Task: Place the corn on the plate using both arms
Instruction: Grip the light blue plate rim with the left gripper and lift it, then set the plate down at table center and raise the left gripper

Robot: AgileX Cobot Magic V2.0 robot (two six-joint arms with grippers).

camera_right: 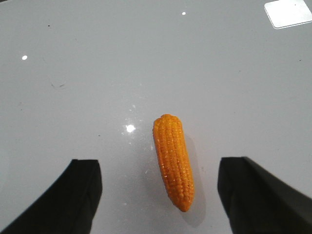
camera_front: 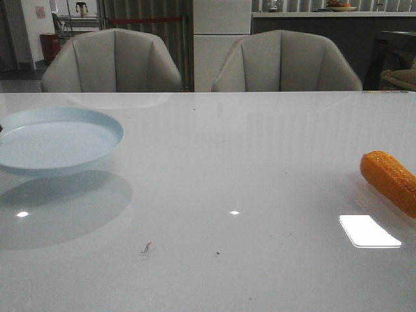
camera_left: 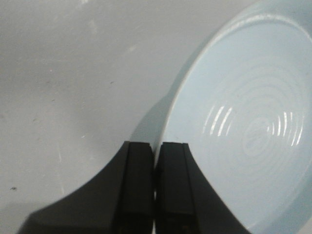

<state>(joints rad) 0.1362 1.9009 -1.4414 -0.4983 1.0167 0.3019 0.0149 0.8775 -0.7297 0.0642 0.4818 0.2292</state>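
The pale blue plate (camera_front: 55, 140) is at the left in the front view, raised off the white table with its shadow beneath it. In the left wrist view my left gripper (camera_left: 156, 151) is shut on the plate's rim (camera_left: 168, 124), one finger on each side. The orange-yellow corn (camera_front: 392, 180) lies on the table at the far right edge. In the right wrist view the corn (camera_right: 173, 158) lies flat, its tapered end toward the wrist. My right gripper (camera_right: 160, 165) is open above it, a finger on either side and not touching it. Only a dark tip of my left gripper shows at the left edge in the front view.
Two grey chairs (camera_front: 114, 62) stand behind the table's far edge. Bright light reflections (camera_front: 369, 231) lie on the glossy tabletop near the corn. Small dark specks (camera_front: 146, 247) mark the front middle.
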